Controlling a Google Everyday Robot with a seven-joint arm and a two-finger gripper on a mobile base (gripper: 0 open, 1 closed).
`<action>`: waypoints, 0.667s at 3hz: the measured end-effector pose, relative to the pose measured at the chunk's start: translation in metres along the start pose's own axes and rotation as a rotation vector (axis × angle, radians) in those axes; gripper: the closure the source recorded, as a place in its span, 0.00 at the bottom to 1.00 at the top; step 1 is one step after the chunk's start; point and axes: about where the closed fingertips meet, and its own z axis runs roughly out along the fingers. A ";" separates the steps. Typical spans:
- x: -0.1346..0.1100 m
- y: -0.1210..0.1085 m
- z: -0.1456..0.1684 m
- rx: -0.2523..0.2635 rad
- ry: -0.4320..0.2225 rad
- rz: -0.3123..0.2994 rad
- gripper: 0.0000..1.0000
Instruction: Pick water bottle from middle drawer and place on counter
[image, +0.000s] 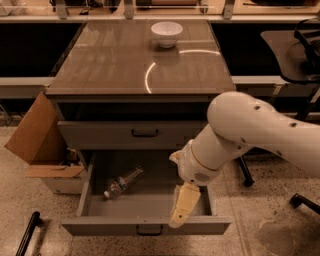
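The water bottle (123, 182) lies on its side on the floor of the open middle drawer (145, 226), left of centre, cap toward the front left. My gripper (182, 206) hangs from the white arm over the drawer's right half, pointing down at the front wall, about a hand's width right of the bottle and not touching it. The counter (110, 62) above is glossy brownish-grey with a bright curved reflection.
A white bowl (166, 33) stands at the back of the counter. A brown cardboard box (35, 135) leans left of the cabinet. A partly open drawer (145, 133) sits above the one with the bottle. Chair legs (300, 200) and a dark bar (27, 235) are on the speckled floor.
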 end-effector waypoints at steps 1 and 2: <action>-0.002 -0.033 0.056 -0.015 0.003 -0.034 0.00; -0.006 -0.059 0.103 -0.006 -0.019 -0.069 0.00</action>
